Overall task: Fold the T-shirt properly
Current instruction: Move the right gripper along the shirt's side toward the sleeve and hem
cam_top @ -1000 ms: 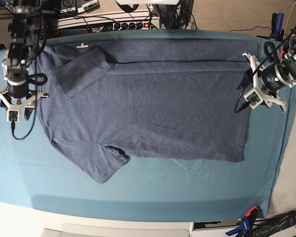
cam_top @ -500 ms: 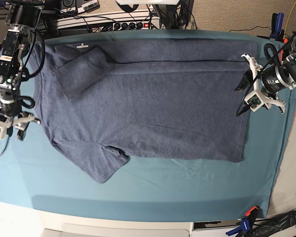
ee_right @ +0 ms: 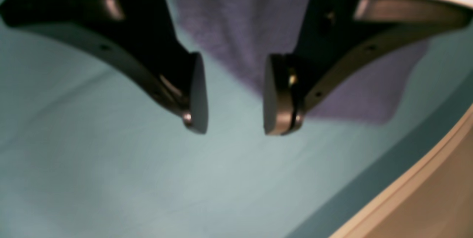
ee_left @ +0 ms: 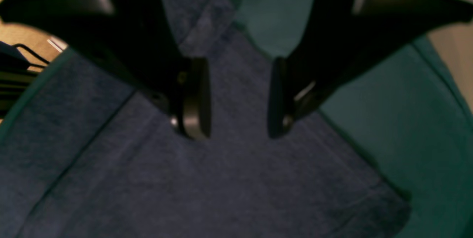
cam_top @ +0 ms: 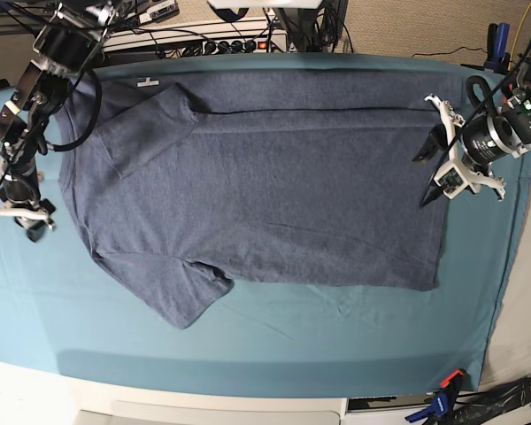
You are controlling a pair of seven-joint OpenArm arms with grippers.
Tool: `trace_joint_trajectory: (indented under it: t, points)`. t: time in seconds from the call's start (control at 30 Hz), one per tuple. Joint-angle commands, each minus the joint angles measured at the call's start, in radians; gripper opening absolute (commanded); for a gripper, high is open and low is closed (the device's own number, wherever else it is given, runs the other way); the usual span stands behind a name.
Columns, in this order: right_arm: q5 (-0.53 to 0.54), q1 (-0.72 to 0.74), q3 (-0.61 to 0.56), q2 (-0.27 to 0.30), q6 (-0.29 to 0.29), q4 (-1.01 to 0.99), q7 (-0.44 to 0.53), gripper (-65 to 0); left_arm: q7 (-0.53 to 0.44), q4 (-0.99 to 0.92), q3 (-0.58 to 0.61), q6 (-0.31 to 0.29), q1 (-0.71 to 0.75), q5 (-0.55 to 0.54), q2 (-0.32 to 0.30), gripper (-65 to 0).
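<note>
The blue-grey T-shirt [cam_top: 265, 186] lies flat on the teal table cloth [cam_top: 336, 336], plain side up, neck at the left and hem at the right. Its far edge is folded over along a long crease, and the far sleeve [cam_top: 146, 124] lies folded onto the body. The near sleeve [cam_top: 181, 297] sticks out toward the front. My left gripper [cam_top: 429, 173] is open and empty high above the hem; the left wrist view shows it [ee_left: 236, 119] over the shirt [ee_left: 221, 179]. My right gripper [cam_top: 13, 221] is open and empty over bare cloth left of the shirt [ee_right: 232, 119], with shirt fabric [ee_right: 240, 27] beyond it.
A power strip and cables [cam_top: 221, 42] run along the back edge. A clamp [cam_top: 444, 396] grips the front right corner. More cables and tools [cam_top: 500, 40] stand at the back right. The table's pale front edge [ee_right: 406, 190] shows in the right wrist view.
My right arm has swung away from the shirt's neck side toward the table's left edge and turned. My left gripper has shifted slightly over the hem. The shirt has not moved.
</note>
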Motion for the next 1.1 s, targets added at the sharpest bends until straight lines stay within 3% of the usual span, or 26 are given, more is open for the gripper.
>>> trace_joint_trajectory:
  t: [0.0, 0.1, 0.17, 0.27, 0.4, 0.53, 0.87, 1.07]
  points:
    - [0.048, 0.035, -0.001, 0.021, 0.057, -0.01, 0.004, -39.0, -0.023, 0.011, -0.012, 0.004, -0.008, 0.007, -0.019, -38.2]
    - [0.208, 0.103, -0.003, 0.037, 0.27, -0.099, -0.098, -39.0, -0.023, 0.011, -0.012, 0.004, -0.008, 0.014, -0.019, -38.2]
    - [0.325, 0.157, -0.008, 0.059, 0.383, -0.158, -0.187, -39.0, -0.022, 0.011, -0.012, 0.004, -0.008, 0.014, -0.019, -38.2]
    - [0.422, 0.239, -0.033, 0.108, 0.471, -0.248, -0.269, -39.0, -0.023, 0.008, -0.012, 0.004, -0.008, 0.014, -0.019, -38.2]
    - [0.419, 0.327, -0.062, 0.177, 0.479, -0.332, -0.259, -39.0, -0.024, -0.005, -0.012, 0.004, -0.008, 0.014, -0.019, -38.2]
    - [0.286, 0.346, -0.061, 0.212, 0.48, -0.343, -0.137, -39.0, -0.025, -0.017, -0.012, 0.004, -0.008, 0.037, -0.013, -38.2]
    - [0.071, 0.346, -0.06, 0.212, 0.477, -0.343, -0.053, -39.0, -0.025, -0.021, -0.012, 0.004, -0.008, 0.048, 0.07, -38.2]
    - [0.061, 0.356, -0.062, 0.211, 0.501, -0.343, -0.145, -39.0, -0.026, -0.022, -0.012, 0.004, -0.008, 0.048, 0.105, -38.2]
